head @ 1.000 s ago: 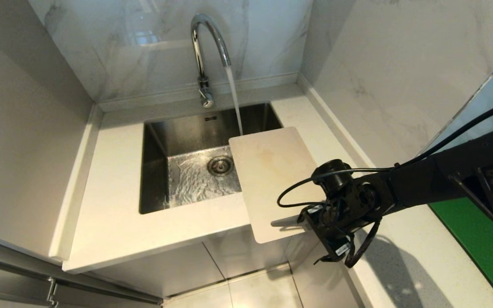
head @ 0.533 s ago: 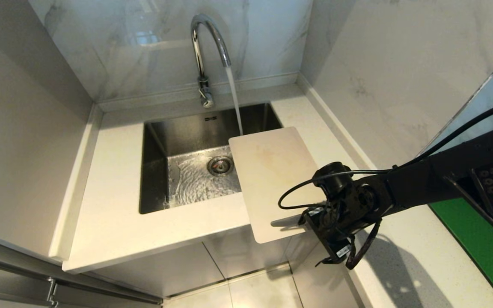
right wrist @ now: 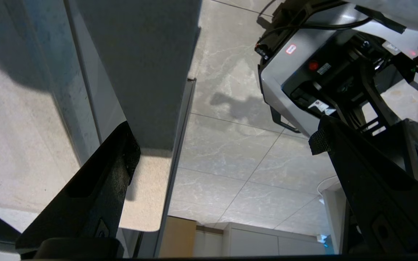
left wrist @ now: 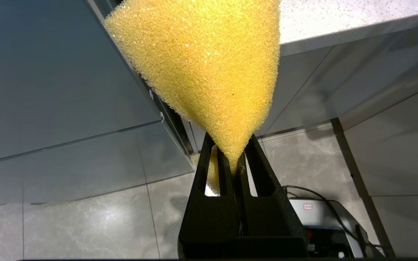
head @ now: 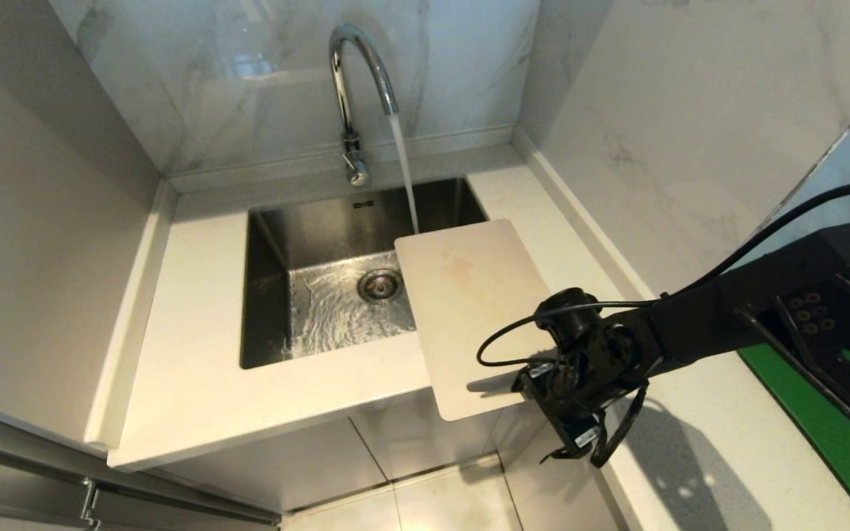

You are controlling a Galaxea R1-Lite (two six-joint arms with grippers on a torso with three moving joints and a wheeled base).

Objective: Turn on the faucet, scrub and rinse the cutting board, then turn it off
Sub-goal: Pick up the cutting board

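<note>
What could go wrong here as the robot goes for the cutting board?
The cutting board juts past the counter edge, so a nudge from the open right hand could tip it to the floor. The faucet runs beside the board's far corner, so water may splash onto the counter.

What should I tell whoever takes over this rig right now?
Left gripper: shut on the yellow sponge, parked low beside the cabinet, out of the head view.
Right gripper: open, at the cutting board's near end, not gripping it.
Board lies on the counter, one edge over the sink, near end overhanging.
Done: faucet running into the sink.
Left: grasp, scrub and rinse the board, shut off the faucet.
</note>
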